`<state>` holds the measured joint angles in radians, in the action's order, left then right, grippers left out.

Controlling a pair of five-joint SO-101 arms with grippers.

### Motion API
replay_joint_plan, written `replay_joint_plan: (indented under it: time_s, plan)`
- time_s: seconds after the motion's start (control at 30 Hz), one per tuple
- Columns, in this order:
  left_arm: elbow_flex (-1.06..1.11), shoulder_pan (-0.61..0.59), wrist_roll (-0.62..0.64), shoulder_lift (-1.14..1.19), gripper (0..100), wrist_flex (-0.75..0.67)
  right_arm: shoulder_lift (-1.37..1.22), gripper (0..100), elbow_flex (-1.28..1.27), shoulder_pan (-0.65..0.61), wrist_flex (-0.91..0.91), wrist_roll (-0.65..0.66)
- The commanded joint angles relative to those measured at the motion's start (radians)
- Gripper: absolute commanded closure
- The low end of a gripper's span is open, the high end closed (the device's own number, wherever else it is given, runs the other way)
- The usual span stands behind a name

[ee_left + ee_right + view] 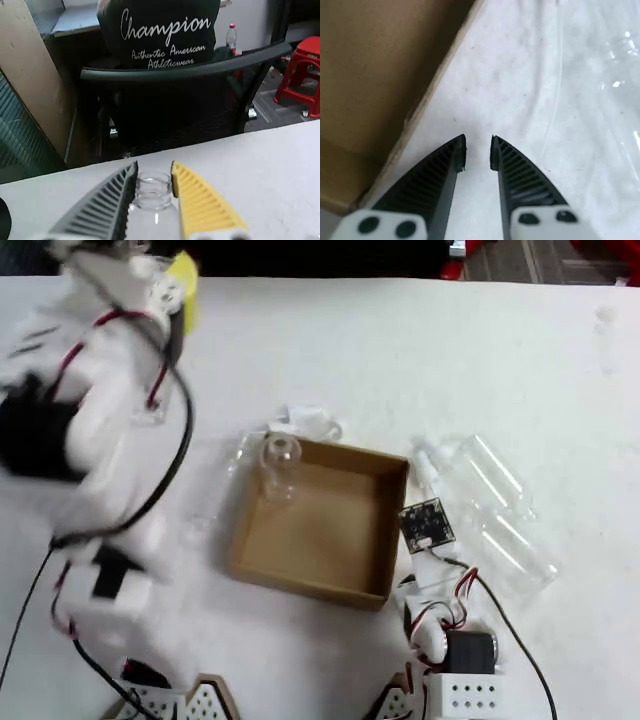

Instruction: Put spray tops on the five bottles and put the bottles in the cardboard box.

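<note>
My left gripper (154, 172), with one grey and one yellow finger, is shut on the threaded neck of a clear bottle (152, 192) that has no spray top; it is held near the table's far edge. In the high view that gripper's yellow finger (185, 285) is at the far left. The cardboard box (385, 540) lies open in the middle, with one clear bottle (280, 465) in its far left corner. My right gripper (477, 150) hangs slightly open over bare table between the box wall (427, 102) and a lying clear bottle (605, 75), holding nothing.
White spray tops (308, 423) lie just behind the box. Two clear bottles (488, 478) (515, 548) lie on their sides to the box's right. The left arm's black cables (180, 440) loop beside the box. A black chair (180, 70) stands beyond the far table edge.
</note>
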<state>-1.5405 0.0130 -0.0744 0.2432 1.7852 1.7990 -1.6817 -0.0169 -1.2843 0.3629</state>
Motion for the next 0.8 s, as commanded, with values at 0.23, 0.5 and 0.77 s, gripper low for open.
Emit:
replay_joint_plan:
  time_s: [0.23, 0.5, 0.77]
  plan:
    - [0.910, 0.056, 0.017, -0.740, 98, -0.112, 0.001, 93.2, -0.009, -0.007, 0.018, 0.005]
    - [1.590, 0.058, 0.074, -1.227, 98, -0.379, 0.001, 93.2, -0.009, -0.002, 0.018, 0.005]
    - [2.286, 0.071, 0.319, -1.741, 98, -0.786, 0.001, 93.2, -0.009, -0.002, 0.018, 0.005]
